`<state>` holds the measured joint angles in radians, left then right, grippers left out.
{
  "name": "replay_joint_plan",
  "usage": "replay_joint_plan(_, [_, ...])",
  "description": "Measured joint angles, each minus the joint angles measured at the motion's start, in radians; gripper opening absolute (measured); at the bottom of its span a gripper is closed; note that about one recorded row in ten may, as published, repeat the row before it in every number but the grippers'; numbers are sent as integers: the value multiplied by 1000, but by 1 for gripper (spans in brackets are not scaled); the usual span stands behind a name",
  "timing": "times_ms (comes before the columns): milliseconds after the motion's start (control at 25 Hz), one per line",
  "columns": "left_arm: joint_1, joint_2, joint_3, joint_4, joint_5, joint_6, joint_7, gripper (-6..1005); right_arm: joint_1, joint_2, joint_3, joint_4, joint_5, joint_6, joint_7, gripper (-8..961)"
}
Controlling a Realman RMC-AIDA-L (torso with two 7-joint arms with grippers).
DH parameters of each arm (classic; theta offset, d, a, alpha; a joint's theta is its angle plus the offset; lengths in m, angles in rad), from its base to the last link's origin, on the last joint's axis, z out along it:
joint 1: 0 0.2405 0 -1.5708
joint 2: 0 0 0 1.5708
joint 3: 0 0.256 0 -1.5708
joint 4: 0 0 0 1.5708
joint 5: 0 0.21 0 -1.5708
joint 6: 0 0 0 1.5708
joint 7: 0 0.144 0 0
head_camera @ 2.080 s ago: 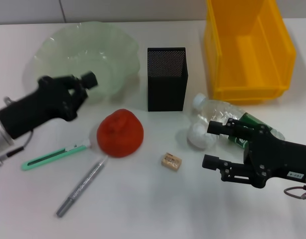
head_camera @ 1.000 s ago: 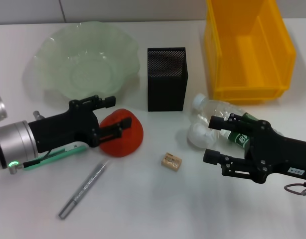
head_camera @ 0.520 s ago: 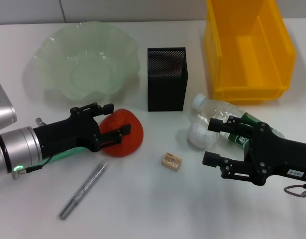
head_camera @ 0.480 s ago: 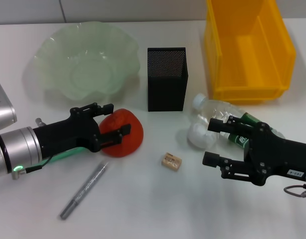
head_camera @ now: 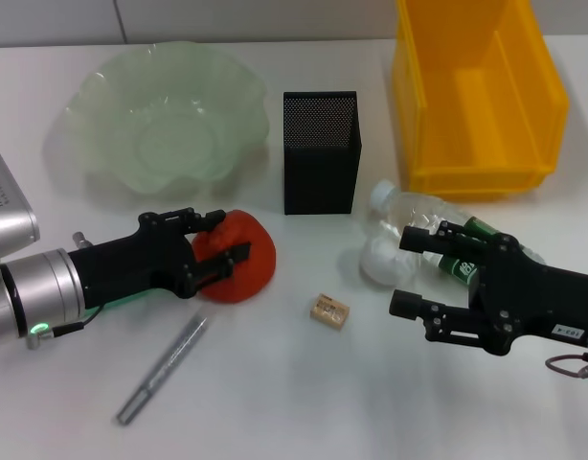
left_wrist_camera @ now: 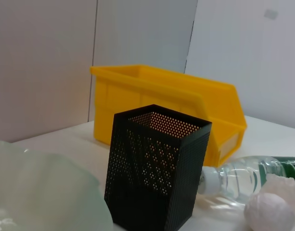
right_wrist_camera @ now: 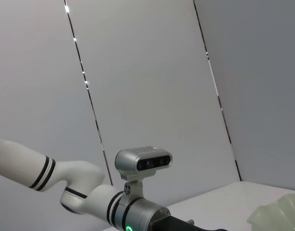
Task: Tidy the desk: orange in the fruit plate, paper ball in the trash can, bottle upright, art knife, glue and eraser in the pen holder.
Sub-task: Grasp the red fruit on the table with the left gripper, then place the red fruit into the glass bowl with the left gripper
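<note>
Left tool (head_camera: pixel 217 244) lower since before, fingers spread astride orange (head_camera: pixel 242 257); right tool (head_camera: pixel 416 275) spread, idle beside paper ball (head_camera: pixel 382 259).

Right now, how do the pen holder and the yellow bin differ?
The pen holder is black perforated mesh, tall and narrow; the yellow bin is solid plastic, wide and long. The pen holder stands mid-desk beside the fruit plate; the yellow bin sits farther toward the robot's right, behind the lying bottle. Both stand upright, open at the top, with nothing visible inside.
</note>
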<state>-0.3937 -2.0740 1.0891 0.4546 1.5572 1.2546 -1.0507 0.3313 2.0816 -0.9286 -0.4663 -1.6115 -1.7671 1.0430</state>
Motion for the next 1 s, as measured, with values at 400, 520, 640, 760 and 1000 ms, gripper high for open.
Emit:
replay_joint_plan(400, [0, 0, -3, 1, -7, -5, 3, 367, 0, 0, 2, 0, -1, 0, 0, 771])
replay_joint_plan(520, [3, 0, -7, 7, -9, 4, 3, 313, 0, 0, 2, 0, 1, 1, -3, 771])
replay_joint_plan(640, [6, 1, -9, 15, -10, 19, -3, 259, 0, 0, 2, 1, 4, 2, -7, 770])
replay_joint_plan(760, [17, 5, -34, 63, -18, 111, -37, 212, 0, 0, 2, 1, 4, 2, -7, 771])
replay_joint_plan(1000, [23, 7, -159, 164, -23, 186, -156, 171, 1, 0, 2, 2, 5, 2, -8, 770])
